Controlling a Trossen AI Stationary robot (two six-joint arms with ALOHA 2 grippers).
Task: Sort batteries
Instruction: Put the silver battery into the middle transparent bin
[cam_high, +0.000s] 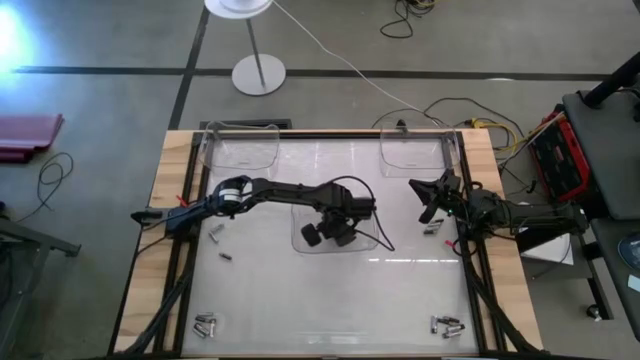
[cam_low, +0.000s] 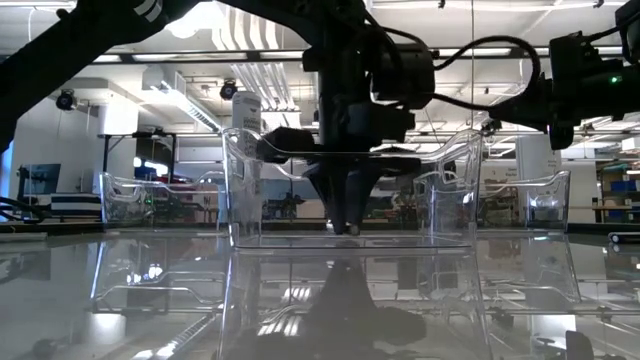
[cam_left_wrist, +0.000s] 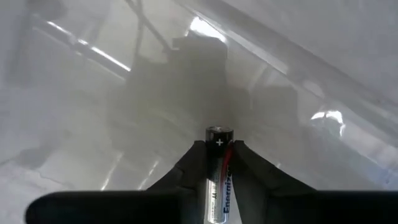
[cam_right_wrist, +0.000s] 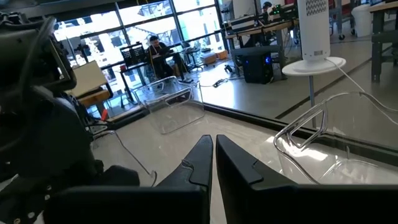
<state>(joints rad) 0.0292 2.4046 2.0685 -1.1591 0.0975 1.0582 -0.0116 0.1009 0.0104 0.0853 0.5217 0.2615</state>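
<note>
**Battery pinched over the middle tray**

Left claw (cam_high: 325, 232) clamps one battery (cam_left_wrist: 219, 171) between its fingers, the long axis running straight out past the fingertips, plus end forward. It hangs inside the clear tray (cam_high: 300, 240) at the counter's middle. Right claw (cam_high: 432, 196), fingers together and empty, waits near the right edge. Loose batteries (cam_high: 205, 324) lie by the near corners.

Two black jointed arms (cam_high: 290, 192), looped black cables, wedge-shaped dark fingers (cam_right_wrist: 199, 163).
</note>
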